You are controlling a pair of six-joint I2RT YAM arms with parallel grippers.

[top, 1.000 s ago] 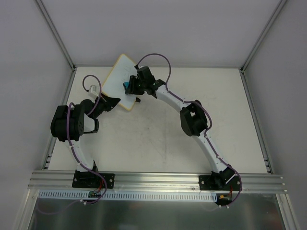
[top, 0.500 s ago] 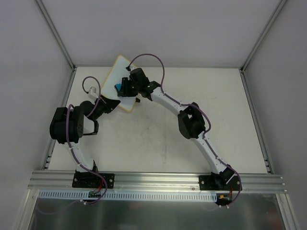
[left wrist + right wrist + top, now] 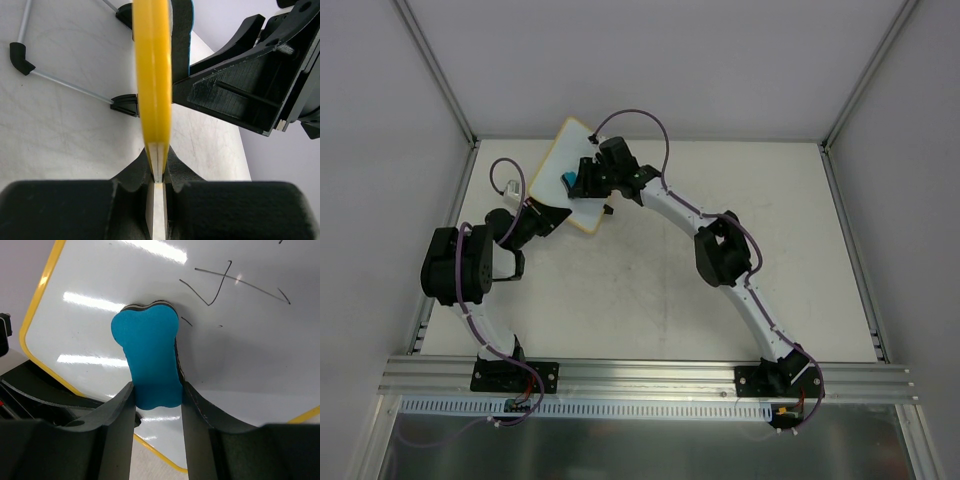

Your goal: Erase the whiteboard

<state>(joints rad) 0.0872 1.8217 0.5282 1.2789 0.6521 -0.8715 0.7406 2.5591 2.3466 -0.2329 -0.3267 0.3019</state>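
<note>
The whiteboard (image 3: pixel 560 165), white with a yellow frame, is held tilted at the back left of the table. My left gripper (image 3: pixel 548 218) is shut on its near yellow edge (image 3: pixel 153 100), seen end-on in the left wrist view. My right gripper (image 3: pixel 582 180) is shut on a blue eraser (image 3: pixel 148 357), bone-shaped, and presses it against the white face of the whiteboard (image 3: pixel 240 365). Thin black pen strokes (image 3: pixel 220 285) lie to the upper right of the eraser. In the top view the eraser (image 3: pixel 568 180) shows as a blue spot on the board's middle.
The board's wire stand (image 3: pixel 60 80) with black end caps juts out to the left in the left wrist view. A small white camera sits on the left arm's wrist. Aluminium posts rise at the back corners, and a rail (image 3: pixel 650 375) runs along the front.
The right gripper slid the eraser leftward across the board, then edged slightly back up-right. The left arm shifted a little while keeping hold of the board's edge.
</note>
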